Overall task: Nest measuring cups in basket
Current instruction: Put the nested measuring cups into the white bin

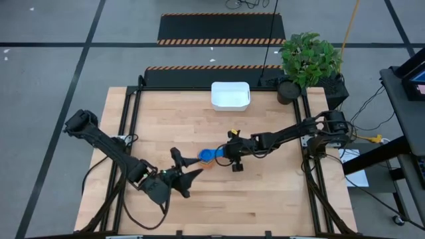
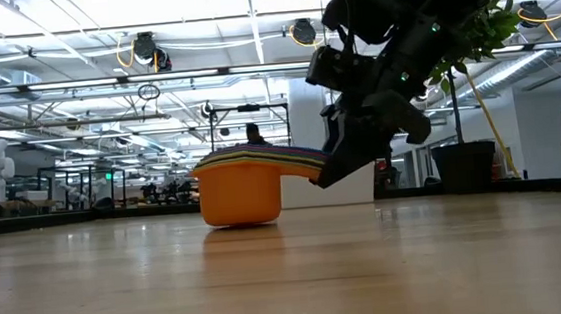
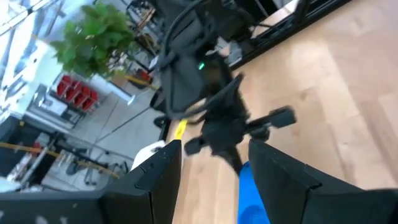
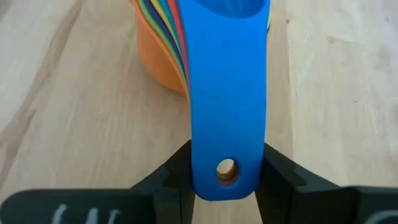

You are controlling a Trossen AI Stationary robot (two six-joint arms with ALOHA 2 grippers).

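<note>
The measuring cups [image 4: 186, 43] stand nested in one stack at the table's middle, an orange cup [image 2: 240, 192] outermost with its base on the wood and a blue cup [image 1: 208, 155] on top. Their flat handles [image 2: 291, 158] stick out together toward the right arm. My right gripper [image 4: 227, 177] is at the handles' free end. My left gripper [image 1: 189, 166] hovers open just left of the stack, nothing between its fingers [image 3: 155, 180]. The white basket [image 1: 230, 95] sits at the table's far edge. My right gripper pinches the stacked handles near their free end [image 4: 227, 143], by the hanging hole, one finger [image 4: 177, 171] on each long edge. It comes from the table's right side, slanting down, in line with the handles. The stack stays upright with the orange cup's base on the table.
A potted plant [image 1: 307, 60] in a black pot stands at the far right corner, just right of the basket. Bare wood lies between the stack and the basket. The two arms are close together around the stack.
</note>
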